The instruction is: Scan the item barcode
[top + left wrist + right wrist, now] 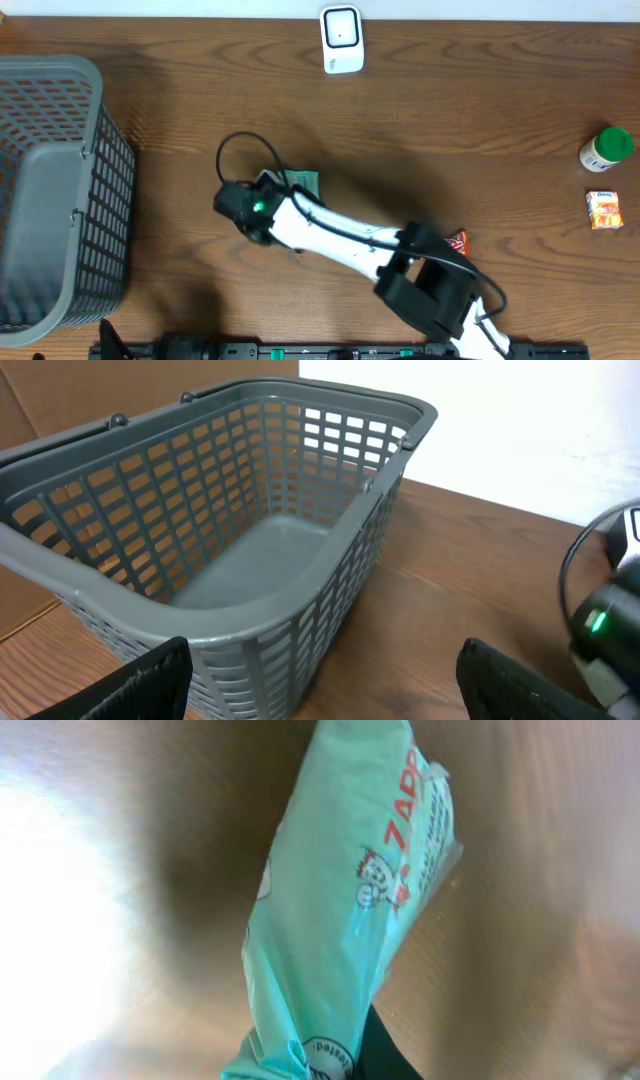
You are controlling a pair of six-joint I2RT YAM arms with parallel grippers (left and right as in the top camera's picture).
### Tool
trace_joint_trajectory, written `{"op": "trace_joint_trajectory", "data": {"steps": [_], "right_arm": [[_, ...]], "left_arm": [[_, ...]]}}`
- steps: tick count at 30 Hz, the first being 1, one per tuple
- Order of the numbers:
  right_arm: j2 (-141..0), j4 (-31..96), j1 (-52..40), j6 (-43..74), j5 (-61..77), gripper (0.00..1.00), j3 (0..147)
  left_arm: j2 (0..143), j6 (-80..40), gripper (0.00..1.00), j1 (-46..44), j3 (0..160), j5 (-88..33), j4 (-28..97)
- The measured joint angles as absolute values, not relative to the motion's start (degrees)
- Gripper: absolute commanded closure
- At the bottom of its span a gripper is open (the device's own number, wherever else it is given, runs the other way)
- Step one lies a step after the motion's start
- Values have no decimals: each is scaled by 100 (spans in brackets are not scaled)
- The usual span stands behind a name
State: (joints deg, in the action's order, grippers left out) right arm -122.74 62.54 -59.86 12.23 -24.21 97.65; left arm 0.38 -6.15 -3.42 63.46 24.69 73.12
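Overhead, just one corner of green packet (pixel 308 183) under right arm (pixel 340 235).

Left wrist view. Grey lattice basket (pixel 350 560) stands upright on the wooden table (pixel 470 570), its far corner near the table edge by a white wall. Both handles lie folded on the rim. The left gripper (pixel 325 690) is spread wide, with dark fingers (pixel 140 685) at the bottom corners of the view. At right are the right arm (pixel 605 625), its green light lit, and a looped black cable (pixel 575 555).
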Motion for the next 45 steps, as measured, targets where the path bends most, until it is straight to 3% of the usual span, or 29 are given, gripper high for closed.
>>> {"op": "trace_joint_trajectory", "data": {"steps": [10,20,22,27,29,32,34,38,39,42,43,44,45], "right_arm": [[-11365,7146,-4331,443,2237,99,10138],[-11592,6543,-2869,-200,4687,98,8744],[-11651,6440,-2679,-237,4954,89,8442],[-11732,6252,-2241,-261,4958,71,7996],[-11738,6224,-2110,-30,4447,58,7994],[-11738,6206,-1940,259,3618,48,7994],[-11738,6211,-1835,353,3223,45,7999],[-11738,6200,-1667,473,2727,52,8145],[-11738,6145,-1656,502,2676,46,8206],[-11738,5631,-1682,591,2541,12,8429],[-11738,5374,-1704,602,2502,11,8475],[-11738,5190,-1717,576,2469,16,8503],[-11738,4947,-1756,563,2447,34,8523]], "left_arm": [[38,-615,15,-342,6346,2469,7312],[38,-615,15,-342,6346,2469,7317],[38,-615,15,-342,6346,2469,7317],[38,-615,15,-342,6346,2469,7314],[38,-615,15,-342,6346,2469,7314],[38,-615,15,-342,6346,2469,7314],[38,-615,15,-342,6346,2469,7314],[38,-615,15,-342,6346,2469,7314],[38,-615,16,-342,6346,2469,7314],[38,-615,16,-342,6346,2469,7314],[38,-615,15,-342,6346,2469,7317],[38,-615,15,-342,6346,2469,7314],[38,-615,15,-342,6346,2469,7314]]}}
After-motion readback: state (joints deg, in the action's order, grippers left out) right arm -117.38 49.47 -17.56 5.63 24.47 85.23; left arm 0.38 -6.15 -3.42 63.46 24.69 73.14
